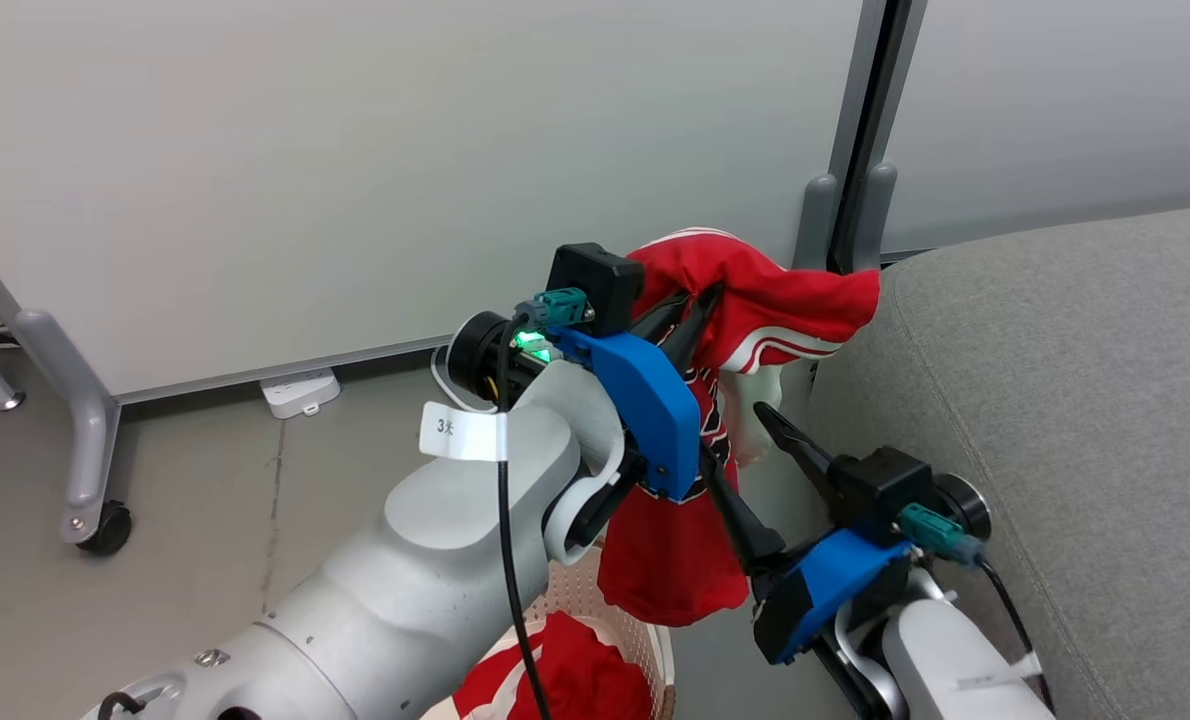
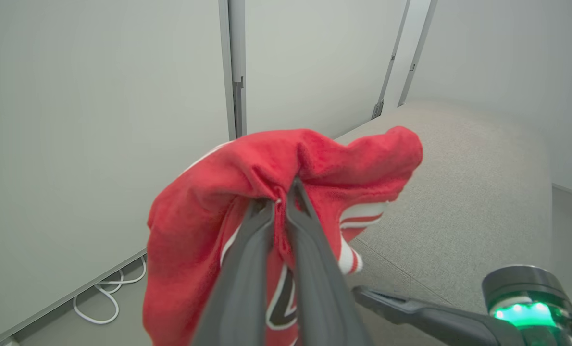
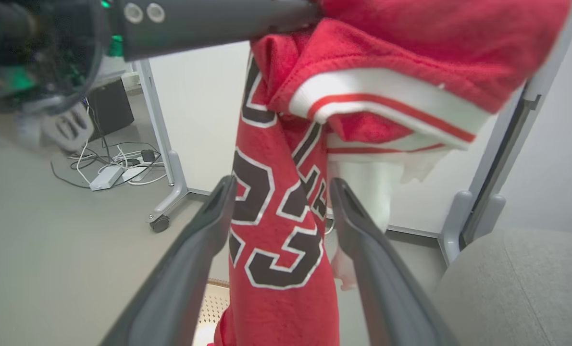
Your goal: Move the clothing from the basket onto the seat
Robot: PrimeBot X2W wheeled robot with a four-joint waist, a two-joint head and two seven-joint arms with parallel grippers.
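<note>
Overall: we see the left gripper (image 1: 697, 298) holding the jersey (image 1: 755, 300) aloft between the basket (image 1: 625, 610) and the seat (image 1: 1055, 400), with the right gripper (image 1: 733, 435) below it.
Left gripper: drawn narrow and clamped on a bunched fold of the jersey. In its wrist view the two fingers (image 2: 247, 269) nearly meet, with red cloth pinched at their tips.
Jersey: its upper part drapes over the left fingertips and bulges toward the seat. The rest hangs straight down above the basket. We note black numbers outlined in white and a white band with red stripes.
Right gripper: spread wide and holding nothing, set lower than the left and just beside the seat's flank. In its wrist view the hanging jersey shows between its two fingers (image 3: 190, 259). We cannot tell whether either finger touches the cloth.
Second garment (image 1: 575, 670): red with a white stripe, lying inside the basket beneath the left forearm.
Basket: on the floor near the seat's side, its perforated cream wall partly hidden by the left arm.
Seat: grey woven fabric, at the right. The jersey's upper fold is just beside its near edge, and we cannot tell whether it touches.
Background: pale partition panels (image 1: 355, 150) on grey legs, one with a caster (image 1: 105, 525). A white power strip (image 1: 300, 392) lies on the floor.
</note>
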